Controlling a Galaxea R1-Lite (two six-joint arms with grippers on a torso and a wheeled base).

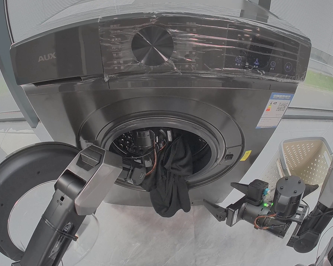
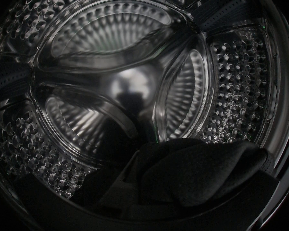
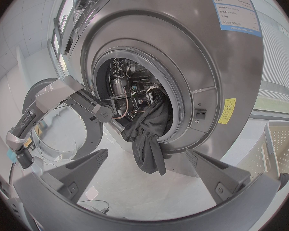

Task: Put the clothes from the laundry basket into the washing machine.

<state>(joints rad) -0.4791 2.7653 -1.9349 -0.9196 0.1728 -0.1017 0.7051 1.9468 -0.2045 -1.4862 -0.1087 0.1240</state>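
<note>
Supervisor: Any writing on the washing machine (image 1: 196, 104)?

Operator: I see a blue-and-white label (image 1: 275, 109) at 2 o'clock from the opening and a yellow sticker (image 1: 245, 155) at 3 o'clock. Wrinkled clear film (image 1: 196, 45) covers the glossy panel and its round ribbed dial (image 1: 152, 45).

Supervisor: Where is the garment?

Operator: The black garment (image 1: 170, 189) is soft and matte. It drapes over the opening's lip at 6 o'clock, with its long axis vertical and its lower end pointing at the floor. Its upper part lies inside the dimpled steel drum (image 2: 237, 81).

Supervisor: And the grippers?

Operator: My left gripper (image 3: 144, 98) is inside the drum beside the cloth, and it is nearly closed, most likely on the cloth. My right gripper (image 1: 218, 193) hangs at 4 o'clock, spread wide and holding nothing. It is just beside the cream perforated laundry basket (image 1: 307, 159). The round door (image 1: 22, 181) stands open at 8 o'clock.
</note>
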